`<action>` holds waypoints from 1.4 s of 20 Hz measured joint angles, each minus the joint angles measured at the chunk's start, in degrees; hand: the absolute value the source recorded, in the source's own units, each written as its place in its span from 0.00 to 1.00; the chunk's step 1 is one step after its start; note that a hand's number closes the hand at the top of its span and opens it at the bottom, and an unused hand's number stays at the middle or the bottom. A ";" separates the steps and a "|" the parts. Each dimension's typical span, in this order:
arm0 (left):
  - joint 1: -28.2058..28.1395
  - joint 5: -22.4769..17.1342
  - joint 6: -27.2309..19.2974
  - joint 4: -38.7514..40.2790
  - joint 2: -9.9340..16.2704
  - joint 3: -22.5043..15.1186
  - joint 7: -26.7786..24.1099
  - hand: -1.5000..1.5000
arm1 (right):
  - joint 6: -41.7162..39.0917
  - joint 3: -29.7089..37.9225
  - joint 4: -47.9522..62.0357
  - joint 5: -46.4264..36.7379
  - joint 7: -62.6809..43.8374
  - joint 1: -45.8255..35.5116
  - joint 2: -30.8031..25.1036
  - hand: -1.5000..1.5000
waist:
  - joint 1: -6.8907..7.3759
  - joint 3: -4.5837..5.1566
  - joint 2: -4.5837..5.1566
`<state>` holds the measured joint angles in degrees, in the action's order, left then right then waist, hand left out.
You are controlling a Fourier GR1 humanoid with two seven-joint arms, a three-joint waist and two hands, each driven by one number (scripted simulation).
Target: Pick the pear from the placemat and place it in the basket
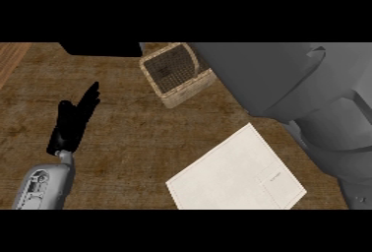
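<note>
Surface (131, 142): brown, mottled, w/ a worn wood-grain texture; lighter wood-grain strip at far left edge. On it: wicker basket (176, 74) near top centre, tilted in view, dark mesh inside, light woven rim. White placemat (236, 172) lower right of centre, lying flat, rotated diagonally, small faint rectangle patch near its right corner. Basket & placemat well apart, bare surface between them.

Woven basket (176, 74) beyond pale placemat (236, 172)

right arm (312, 98) hides basket (174, 74) corner
</note>
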<state>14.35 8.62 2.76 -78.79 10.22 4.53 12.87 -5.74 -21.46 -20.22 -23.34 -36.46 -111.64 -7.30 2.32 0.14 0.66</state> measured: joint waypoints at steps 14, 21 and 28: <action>-0.47 0.33 -0.44 -0.39 -0.85 -0.38 0.11 0.50 | 4.00 5.50 6.08 1.17 7.44 7.73 1.64 0.00 | -0.32 -0.06 -0.03; 0.77 -0.15 0.19 -0.40 0.14 0.49 0.97 0.50 | 11.37 9.25 6.24 2.65 10.34 10.80 3.16 0.00 | -0.24 -0.06 0.09; -0.11 -0.21 0.09 -1.10 -0.04 0.57 0.89 0.50 | 24.32 12.12 4.20 2.70 13.82 14.11 1.99 0.00 | -0.57 -0.08 -0.10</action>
<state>14.23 8.41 2.85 -79.89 10.18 5.10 13.76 18.57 -9.34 -16.02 -20.63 -22.65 -97.53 -5.31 1.75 0.06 0.56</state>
